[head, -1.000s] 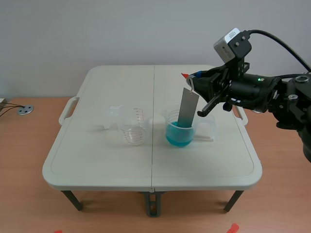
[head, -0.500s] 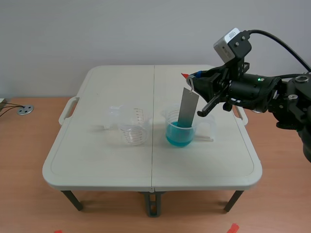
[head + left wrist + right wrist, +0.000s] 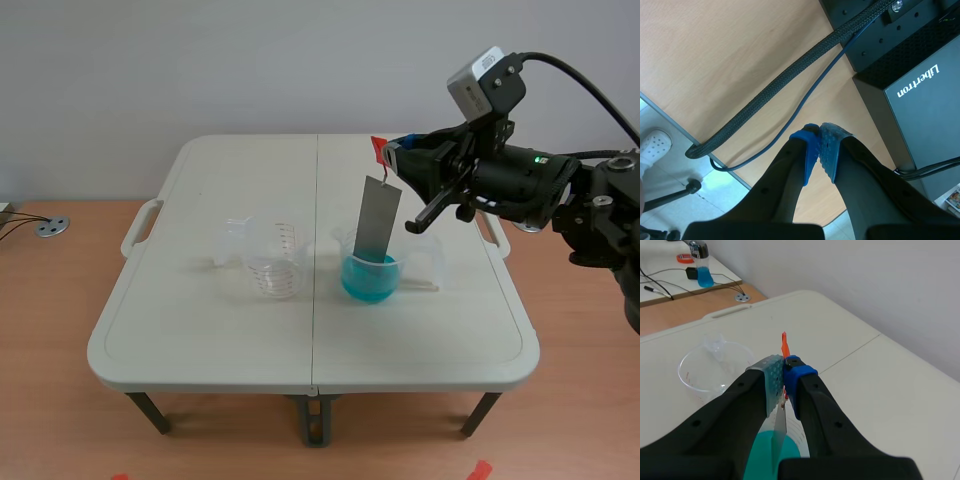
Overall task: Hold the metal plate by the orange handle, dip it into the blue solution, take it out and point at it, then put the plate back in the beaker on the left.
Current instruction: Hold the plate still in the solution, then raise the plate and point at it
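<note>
Metal plate point(image 3: 377, 222), orange handle point(image 3: 784, 344) clamped in right end effector point(image 3: 784, 374), left end effector point(image 3: 820, 146) clenched empty, Libertron box point(image 3: 925, 117)

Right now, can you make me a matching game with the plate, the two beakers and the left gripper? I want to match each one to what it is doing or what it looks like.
Things:
1. plate
2. left beaker
3. right beaker
4. left gripper

What fits:
A. holds blue liquid
B. shut on nothing
C. hangs from the right gripper
D. clear, no blue inside

Pairs: 1-C, 2-D, 3-A, 4-B
</note>
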`<state>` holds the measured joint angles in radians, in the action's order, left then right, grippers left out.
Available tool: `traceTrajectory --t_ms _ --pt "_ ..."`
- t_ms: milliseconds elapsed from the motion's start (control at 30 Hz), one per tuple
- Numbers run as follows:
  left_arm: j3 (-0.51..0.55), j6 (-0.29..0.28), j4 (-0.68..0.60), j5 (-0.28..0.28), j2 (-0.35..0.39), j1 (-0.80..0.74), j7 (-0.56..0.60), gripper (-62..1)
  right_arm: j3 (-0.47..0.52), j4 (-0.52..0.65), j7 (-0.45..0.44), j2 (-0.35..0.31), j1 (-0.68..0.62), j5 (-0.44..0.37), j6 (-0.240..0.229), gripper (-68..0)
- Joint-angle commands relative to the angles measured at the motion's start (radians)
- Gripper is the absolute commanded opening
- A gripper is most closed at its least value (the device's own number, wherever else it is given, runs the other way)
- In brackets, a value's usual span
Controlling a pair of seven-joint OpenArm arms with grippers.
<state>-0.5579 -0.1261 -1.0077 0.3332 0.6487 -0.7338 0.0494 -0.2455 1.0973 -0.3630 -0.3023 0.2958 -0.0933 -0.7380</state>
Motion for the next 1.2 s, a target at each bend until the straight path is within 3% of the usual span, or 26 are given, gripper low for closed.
traceTrajectory --t_ms 0,700,967,1167 --pt "-0.003 -0.004 -0.006 -0.001 -0.003 -0.011 0.003 -59.1 0.005 0.037 -0.018 -0.011 0.020 -0.014 -0.008 -66.0" --pt "-0.001 -0.003 -0.012 -0.001 0.001 -0.011 0.007 -59.1 0.058 0.229 -0.016 -0.027 0.014 -0.015 -0.008 -66.0" --pt "0.088 -0.003 -0.141 0.002 0.048 -0.012 0.006 -59.1 0.069 0.312 0.009 -0.027 0.014 -0.015 -0.008 -66.0" --pt "0.201 -0.003 -0.278 0.049 0.103 -0.014 0.002 -59.1 0.084 0.372 0.032 -0.027 0.014 -0.016 -0.008 -66.0"
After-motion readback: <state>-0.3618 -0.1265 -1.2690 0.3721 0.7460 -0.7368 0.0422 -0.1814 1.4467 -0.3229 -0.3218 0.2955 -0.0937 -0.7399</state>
